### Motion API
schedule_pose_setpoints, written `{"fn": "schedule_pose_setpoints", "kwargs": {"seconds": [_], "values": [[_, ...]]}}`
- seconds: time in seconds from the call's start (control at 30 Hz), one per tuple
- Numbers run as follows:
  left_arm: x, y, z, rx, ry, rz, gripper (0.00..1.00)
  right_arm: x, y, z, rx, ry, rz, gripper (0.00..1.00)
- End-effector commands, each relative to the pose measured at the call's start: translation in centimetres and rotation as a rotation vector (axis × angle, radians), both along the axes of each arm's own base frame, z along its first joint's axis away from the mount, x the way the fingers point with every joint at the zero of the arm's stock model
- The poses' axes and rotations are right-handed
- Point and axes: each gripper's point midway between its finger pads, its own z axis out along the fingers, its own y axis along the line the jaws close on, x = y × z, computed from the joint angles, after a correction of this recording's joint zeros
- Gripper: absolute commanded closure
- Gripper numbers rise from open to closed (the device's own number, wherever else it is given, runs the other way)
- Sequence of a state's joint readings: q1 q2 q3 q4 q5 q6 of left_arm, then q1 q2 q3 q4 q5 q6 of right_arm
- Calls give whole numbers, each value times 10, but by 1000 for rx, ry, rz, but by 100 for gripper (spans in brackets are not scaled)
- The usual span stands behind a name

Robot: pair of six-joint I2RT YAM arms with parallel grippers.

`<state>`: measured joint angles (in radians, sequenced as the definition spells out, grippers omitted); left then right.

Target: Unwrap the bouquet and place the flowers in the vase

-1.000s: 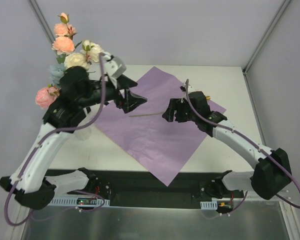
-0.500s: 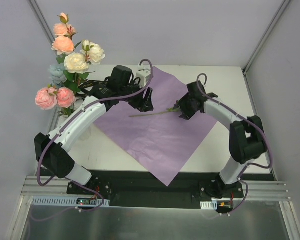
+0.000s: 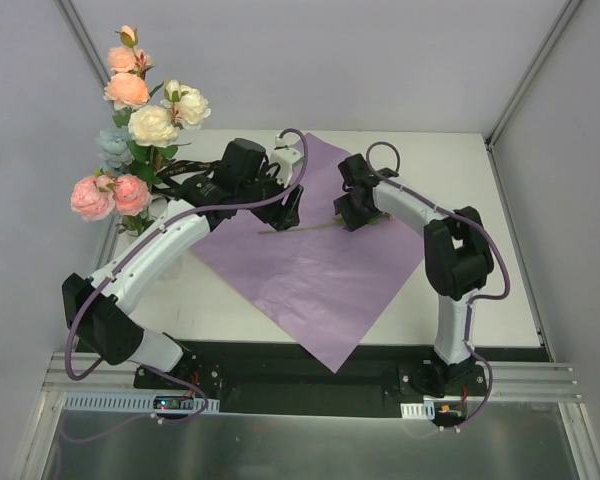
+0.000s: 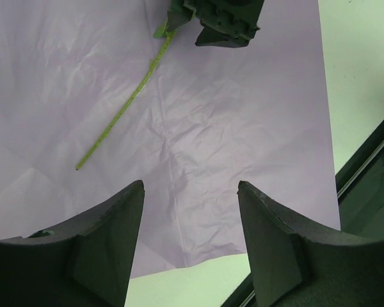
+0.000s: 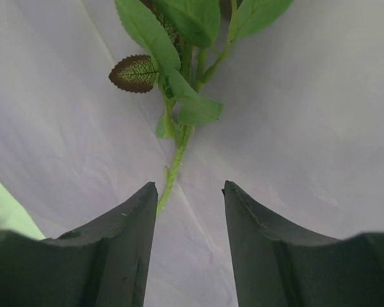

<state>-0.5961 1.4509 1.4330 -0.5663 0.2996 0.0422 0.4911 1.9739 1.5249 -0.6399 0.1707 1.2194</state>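
Note:
Several flowers (image 3: 152, 125) stand upright at the back left; the vase under them is hidden behind my left arm. No wrapped bouquet shows: its purple paper (image 3: 310, 280) lies flat on the table. One green stem (image 3: 305, 227) lies on the paper (image 4: 198, 128). My left gripper (image 3: 292, 212) hovers at the stem's bare end (image 4: 121, 112), open (image 4: 191, 192) and empty. My right gripper (image 3: 345, 215) is over the leafy end, open (image 5: 189, 188). The stem (image 5: 178, 153) runs down beside its left fingertip (image 5: 147, 195), with leaves (image 5: 179, 38) ahead.
The white table (image 3: 450, 180) sits inside grey enclosure walls. A metal frame post (image 3: 530, 80) rises at the back right corner. The black base rail (image 3: 310, 375) runs along the near edge. The paper's near corner reaches that rail.
Both arms swung inward and down to the lone stem on the paper, the left arm coming away from the flowers. Both grippers' jaws narrowed but stay apart.

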Motion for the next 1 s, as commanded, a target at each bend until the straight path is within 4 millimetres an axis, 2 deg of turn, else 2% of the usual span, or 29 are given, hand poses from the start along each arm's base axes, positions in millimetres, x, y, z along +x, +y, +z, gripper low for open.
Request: {"fn": "schedule_pose_setpoints", "kwargs": {"seconds": [0.0, 0.23, 0.37, 0.73, 0.93, 0.97], "values": [[-5, 5, 22, -25, -63, 3, 40, 12, 4, -1, -38, -9, -95, 52], [-10, 3, 30, -52, -71, -10, 40, 25, 12, -13, -74, 12, -121, 54], [-12, 3, 34, -61, -76, -12, 40, 27, 14, -14, -97, -7, -123, 58], [-15, 3, 39, -78, -89, -23, 40, 17, 12, -34, -141, 36, -129, 59], [-16, 2, 37, -77, -82, -25, 40, 22, 11, -37, -147, 25, -137, 64], [-15, 2, 37, -76, -82, -24, 40, 22, 11, -37, -150, 24, -135, 71]]}}
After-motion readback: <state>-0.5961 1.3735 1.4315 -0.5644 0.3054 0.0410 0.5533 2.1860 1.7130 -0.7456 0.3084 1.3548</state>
